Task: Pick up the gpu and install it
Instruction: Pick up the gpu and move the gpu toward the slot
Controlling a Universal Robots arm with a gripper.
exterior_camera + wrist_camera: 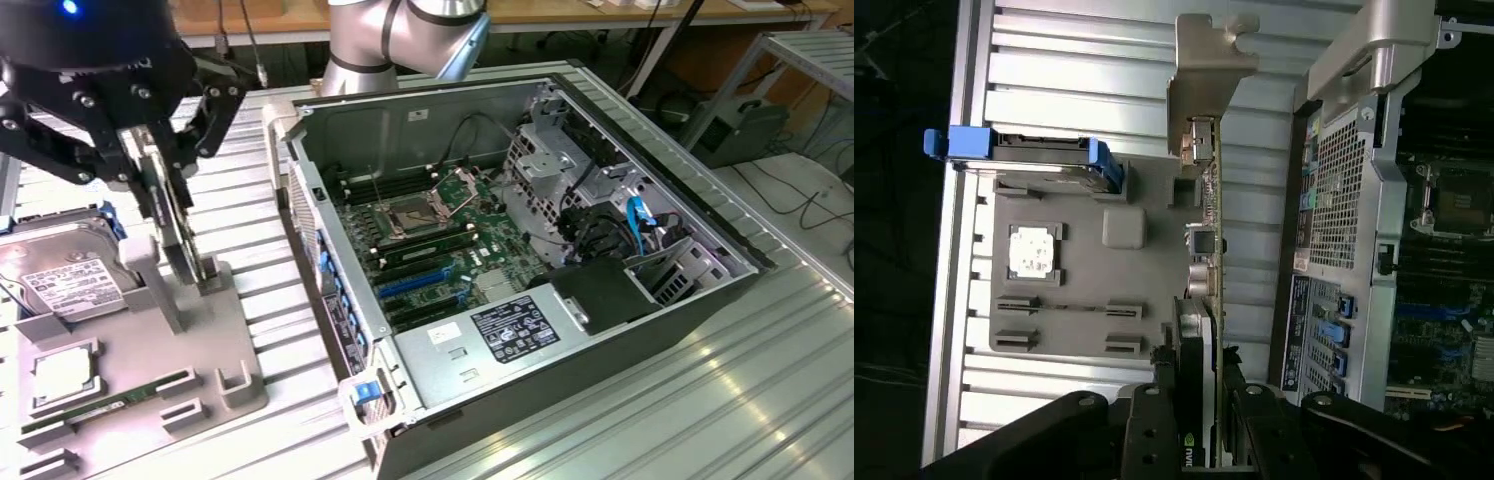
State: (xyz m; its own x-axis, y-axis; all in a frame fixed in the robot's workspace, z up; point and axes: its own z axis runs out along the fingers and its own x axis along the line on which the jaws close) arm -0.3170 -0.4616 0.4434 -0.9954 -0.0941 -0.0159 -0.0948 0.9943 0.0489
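The gpu (175,228) stands on edge over the grey holder tray (230,352) at the exterior view's left. My gripper (150,168) comes down from above and is shut on its upper part. I cannot tell whether the card's lower edge touches the holder. In the wrist view the gpu (1206,250) is edge-on, a thin green board with a black cooler. Its silver bracket (1206,62) is at the far end, and my gripper (1199,405) clamps the card's other end from both sides. The open computer case (534,250) lies beside the tray, with the motherboard's blue slots (411,287) exposed.
On the tray are a hard drive (64,278) in blue rails, a square processor (62,375) and a thin RAM stick (110,404). The case's rear panel (1336,200) faces the tray. Everything rests on a ribbed metal table (694,400). The arm's base (387,40) stands behind the case.
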